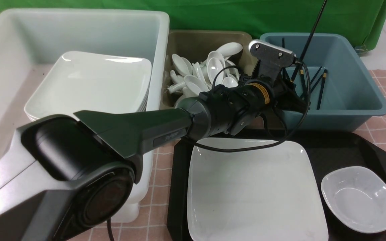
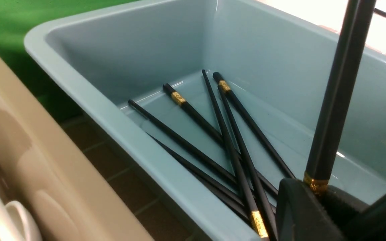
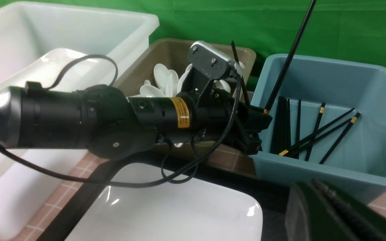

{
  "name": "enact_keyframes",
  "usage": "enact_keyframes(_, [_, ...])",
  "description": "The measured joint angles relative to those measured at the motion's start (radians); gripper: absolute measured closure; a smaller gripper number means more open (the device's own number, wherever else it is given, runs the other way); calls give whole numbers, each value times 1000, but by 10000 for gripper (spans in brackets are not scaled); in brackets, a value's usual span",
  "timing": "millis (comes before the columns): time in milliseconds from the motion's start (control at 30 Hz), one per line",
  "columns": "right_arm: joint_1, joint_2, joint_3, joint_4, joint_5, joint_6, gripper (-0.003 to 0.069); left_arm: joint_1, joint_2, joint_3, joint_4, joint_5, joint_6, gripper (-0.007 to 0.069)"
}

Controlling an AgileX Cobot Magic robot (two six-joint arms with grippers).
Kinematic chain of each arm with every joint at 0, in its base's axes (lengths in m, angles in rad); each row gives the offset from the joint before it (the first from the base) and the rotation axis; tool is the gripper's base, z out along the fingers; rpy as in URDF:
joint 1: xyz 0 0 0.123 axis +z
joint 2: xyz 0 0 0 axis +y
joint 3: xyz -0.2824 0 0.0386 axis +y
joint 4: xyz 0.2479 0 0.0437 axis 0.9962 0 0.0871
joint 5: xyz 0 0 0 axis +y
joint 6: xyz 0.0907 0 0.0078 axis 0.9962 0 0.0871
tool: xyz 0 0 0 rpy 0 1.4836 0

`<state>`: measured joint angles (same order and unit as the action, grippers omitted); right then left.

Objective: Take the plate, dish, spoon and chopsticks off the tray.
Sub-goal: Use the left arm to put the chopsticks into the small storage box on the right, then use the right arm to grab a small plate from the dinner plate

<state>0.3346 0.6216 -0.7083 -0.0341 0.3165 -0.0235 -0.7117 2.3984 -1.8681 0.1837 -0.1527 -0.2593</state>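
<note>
The step in hand, as I judge it, is to put the chopsticks into the blue tub. The left gripper is clamped on them close to the gold band at the thick end, and it hovers at the tub's near-left corner, just above the rim; one stick points steeply up over the tub, and the other seems to splay away from it. To do this well, I would bring the gripper more toward the middle of the tub, lower it, and lean the sticks down along the tub's length before the jaws part; released from here, a stick so upright could tip over the wall toward the olive tub, or bounce out.

Now the containers, from the left. The white tub holds a stack of plates; the olive tub beside it holds a heap of white spoons; the blue tub holds several loose chopsticks, crossed over each other on its floor. In front of the tubs the tray carries the plate and, just beside it on the right, the dish, both not yet cleared; I see no spoon on the part of the tray that shows, and whether the task's spoon is among those in the olive tub I cannot tell. The right gripper shows only as a blurred edge in its own wrist view; its jaws are together, holding nothing that I can see.
</note>
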Motion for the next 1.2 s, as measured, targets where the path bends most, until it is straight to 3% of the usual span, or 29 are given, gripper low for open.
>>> enact_keyframes(233, [0, 0, 0, 0, 36, 0, 629, 0, 0, 0, 25, 2, 2, 480])
enact_keyframes(400, [0, 0, 0, 0, 44, 1, 629, 0, 0, 0, 26, 2, 3, 268])
enact_keyframes(633, [0, 0, 0, 0, 51, 1, 628, 0, -14, 0, 26, 10, 3, 106])
enact_keyframes(1200, [0, 0, 0, 0, 51, 15, 627, -7, -112, -98, 36, 64, -26, 91])
